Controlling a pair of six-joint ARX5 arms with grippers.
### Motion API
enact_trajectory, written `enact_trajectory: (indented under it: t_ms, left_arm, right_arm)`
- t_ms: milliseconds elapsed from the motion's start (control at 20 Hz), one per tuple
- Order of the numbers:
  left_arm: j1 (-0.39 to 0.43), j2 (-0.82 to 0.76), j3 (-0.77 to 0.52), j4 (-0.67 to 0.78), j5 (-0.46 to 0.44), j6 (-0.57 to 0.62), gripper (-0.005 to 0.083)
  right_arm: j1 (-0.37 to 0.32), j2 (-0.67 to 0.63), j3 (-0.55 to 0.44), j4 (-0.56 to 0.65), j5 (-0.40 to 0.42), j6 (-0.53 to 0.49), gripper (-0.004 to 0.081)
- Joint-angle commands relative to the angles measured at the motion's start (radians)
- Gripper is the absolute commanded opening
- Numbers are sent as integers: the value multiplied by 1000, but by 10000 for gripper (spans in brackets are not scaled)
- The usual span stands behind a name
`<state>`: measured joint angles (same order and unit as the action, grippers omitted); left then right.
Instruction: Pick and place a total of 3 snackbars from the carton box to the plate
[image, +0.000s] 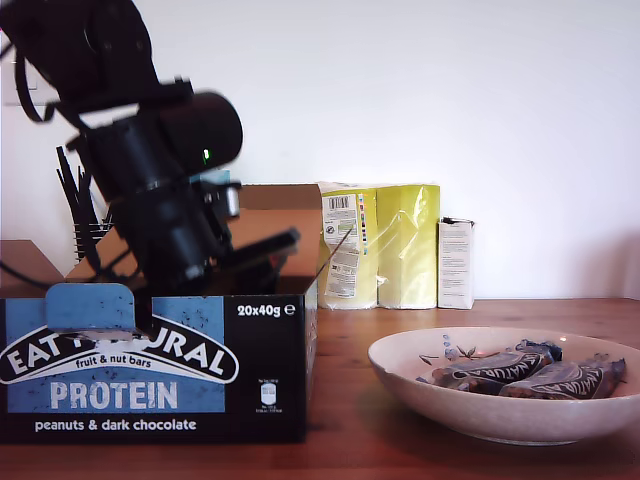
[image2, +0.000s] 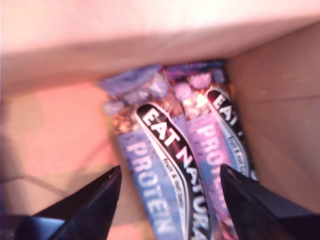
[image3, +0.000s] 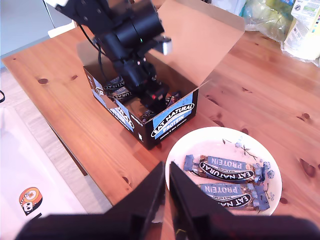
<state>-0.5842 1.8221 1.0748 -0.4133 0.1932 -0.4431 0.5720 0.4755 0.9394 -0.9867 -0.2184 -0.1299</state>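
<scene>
**Two bars plated, my first gripper is down in the box for the third**

My first gripper (image2: 170, 200) is inside the carton box (image: 160, 370), jaws spread wide and empty, straddling the snackbar (image2: 170, 165) that lies straight ahead of it. A second bar (image2: 220, 145) sits tight against that one, toward the box's side wall, wrappers overlapping. That's the hazard: one finger looks set to land on the neighbour rather than in a gap, so a squeeze could grab both bars or skid off the glossy film.

In the exterior view the box sits at about nine o'clock and the plate (image: 450, 400) at four o'clock, close beside it, with two snackbars (image: 530, 372) already lying side by side inside. The raised flap (image3: 200, 35) could snag the arm on the way up.

My second gripper (image3: 166, 192) hangs above the table (image3: 260, 85) beside the plate, jaws pinched together, holding nothing.
</scene>
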Motion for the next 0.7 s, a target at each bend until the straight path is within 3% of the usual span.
enact_trajectory:
  t_ms: [0,350,650]
  left_arm:
    - [2,39,-22,0,1,-3,562]
    - [0,37,-13,18,28,-2,255]
    - [3,36,16,-6,35,8,248]
  right_arm:
    - [4,0,-18,9,1,-2,-13]
    - [4,0,-18,10,7,-2,-13]
    - [4,0,-18,10,19,-2,-13]
